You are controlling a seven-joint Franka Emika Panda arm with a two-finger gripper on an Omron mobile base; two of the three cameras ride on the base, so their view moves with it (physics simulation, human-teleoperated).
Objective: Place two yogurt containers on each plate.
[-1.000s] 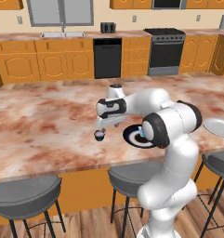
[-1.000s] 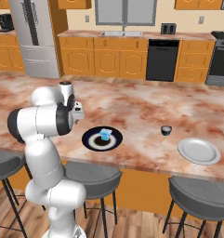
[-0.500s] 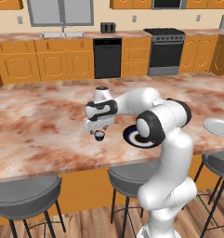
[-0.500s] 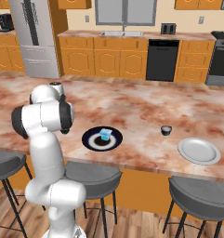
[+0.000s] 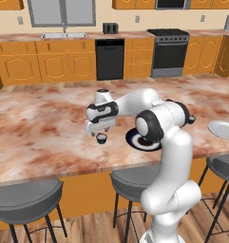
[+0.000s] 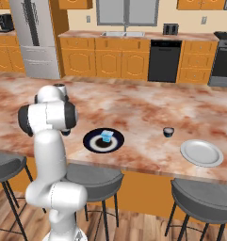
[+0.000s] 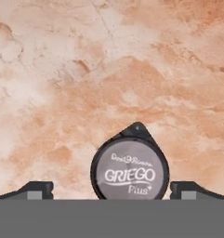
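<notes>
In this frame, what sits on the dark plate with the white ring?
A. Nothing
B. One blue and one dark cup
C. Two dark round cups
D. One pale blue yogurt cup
D: the right base view shows a single pale blue yogurt cup on the dark plate.

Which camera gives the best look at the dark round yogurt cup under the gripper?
The hand view: the dark yogurt cup sits large, lid label readable, between the open gripper tips. The left base view shows it tiny.

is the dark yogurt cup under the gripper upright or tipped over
Upright. In the hand view the dark yogurt cup shows its round lid face-on between the open gripper tips, resting on the counter.
</notes>
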